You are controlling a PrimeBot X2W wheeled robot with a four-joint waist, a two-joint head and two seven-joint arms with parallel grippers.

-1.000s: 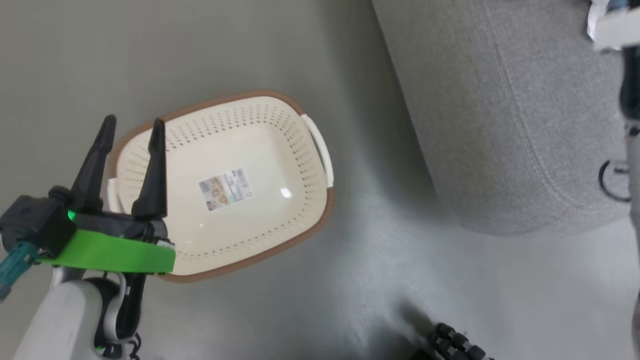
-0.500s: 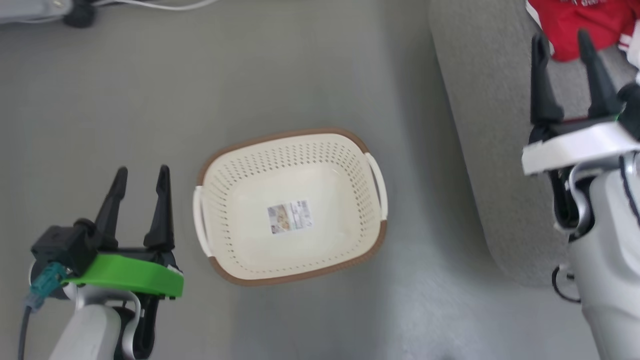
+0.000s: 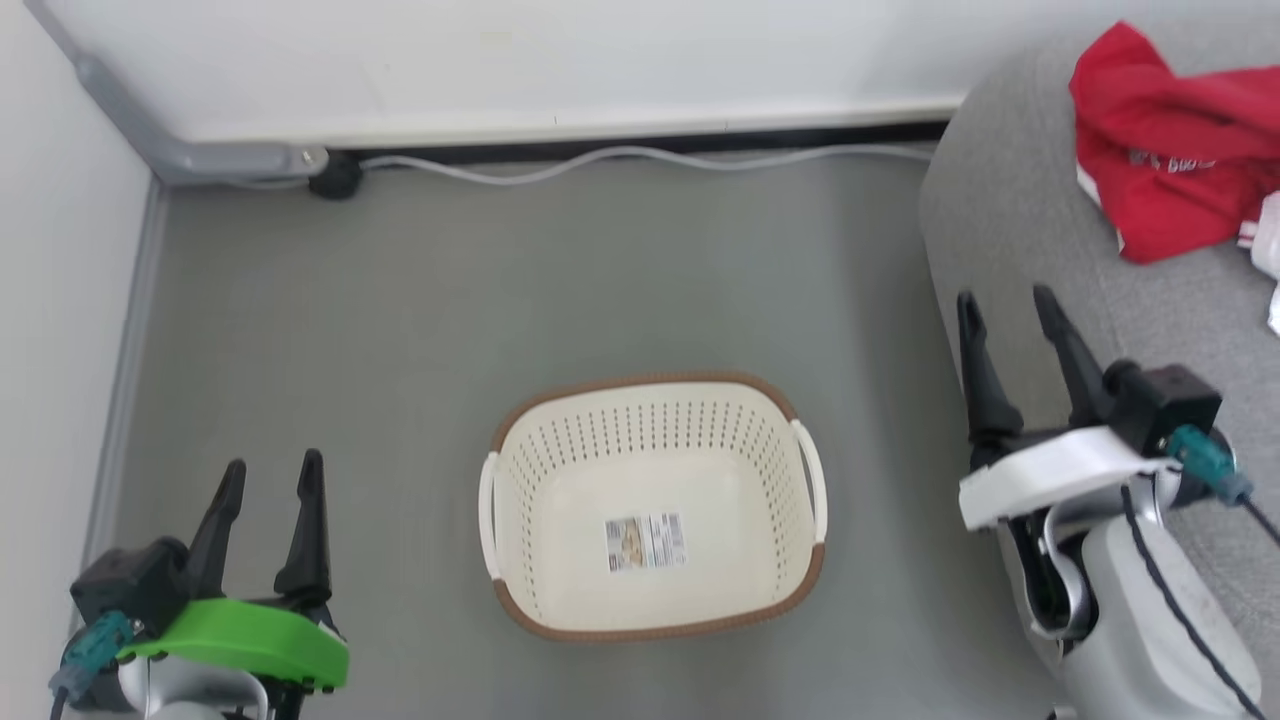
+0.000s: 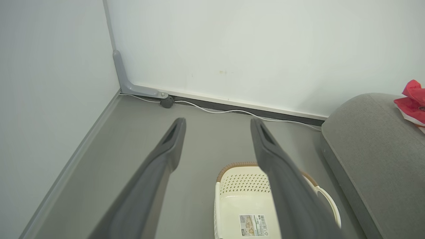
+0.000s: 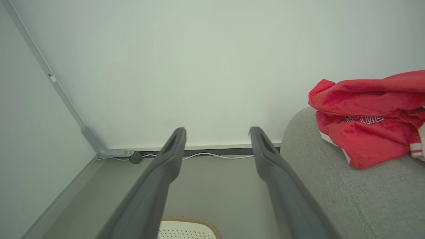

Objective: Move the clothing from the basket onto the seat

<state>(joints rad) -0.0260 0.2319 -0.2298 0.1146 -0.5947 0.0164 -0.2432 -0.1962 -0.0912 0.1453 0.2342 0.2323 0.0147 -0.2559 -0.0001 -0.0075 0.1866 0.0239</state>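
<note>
The cream basket point(image 3: 655, 420) with a brown rim stands on the grey floor in the middle of the head view, holding nothing but its paper label point(image 3: 646, 541). The red clothing point(image 3: 1165, 150) lies crumpled on the grey seat point(image 3: 1010, 230) at the upper right; it also shows in the right wrist view as red clothing point(image 5: 368, 116) on the seat point(image 5: 348, 196). My left gripper point(image 3: 270, 472) is open at the lower left, apart from the basket. My right gripper point(image 3: 1005, 300) is open over the seat's left edge, below the clothing, with nothing between its fingers.
A white wall with a dark skirting and a pale cable point(image 3: 620, 155) runs along the back. A grey conduit point(image 3: 180, 150) goes down the left corner to a dark plug point(image 3: 335, 180). A white cloth edge point(image 3: 1268, 240) lies on the seat at the far right.
The head camera has swung up and back, so the wall, cable and more of the seat come into view. Both grippers stay open; the right one has drawn back, lower and away from the clothing.
</note>
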